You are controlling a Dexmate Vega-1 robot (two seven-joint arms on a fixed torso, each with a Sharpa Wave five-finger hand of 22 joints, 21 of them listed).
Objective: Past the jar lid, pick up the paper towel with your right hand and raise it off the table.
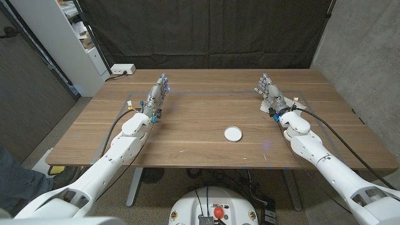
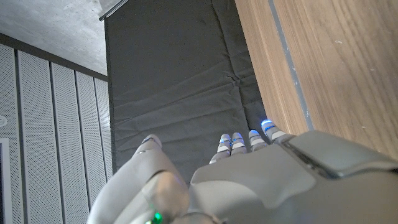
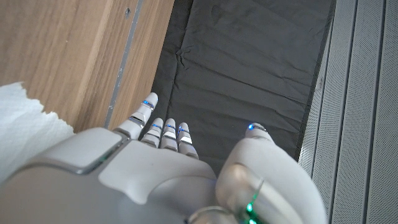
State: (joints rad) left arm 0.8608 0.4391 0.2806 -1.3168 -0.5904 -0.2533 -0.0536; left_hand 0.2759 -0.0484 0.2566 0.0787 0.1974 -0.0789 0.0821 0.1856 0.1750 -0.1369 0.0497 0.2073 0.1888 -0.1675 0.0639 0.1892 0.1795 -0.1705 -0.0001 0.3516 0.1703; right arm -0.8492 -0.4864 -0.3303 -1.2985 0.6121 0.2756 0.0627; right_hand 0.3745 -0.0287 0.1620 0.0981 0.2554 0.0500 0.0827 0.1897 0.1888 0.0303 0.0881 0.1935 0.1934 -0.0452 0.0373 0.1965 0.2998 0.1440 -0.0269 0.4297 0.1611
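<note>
The right hand (image 1: 270, 94) stands at the table's far right, fingers straight and apart, holding nothing. The white paper towel (image 3: 25, 134) lies crumpled on the wood just beside the hand, toward its four o'clock. The jar lid (image 1: 232, 133) sits nearer, at seven o'clock. The left hand (image 1: 157, 95) waits open, well apart.

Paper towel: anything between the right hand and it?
Nothing visible. The paper towel lies right beside the right hand at the table's far right; the head view shows a bit of white by the wrist. The jar lid sits nearer the robot, toward the middle, off that path.
</note>
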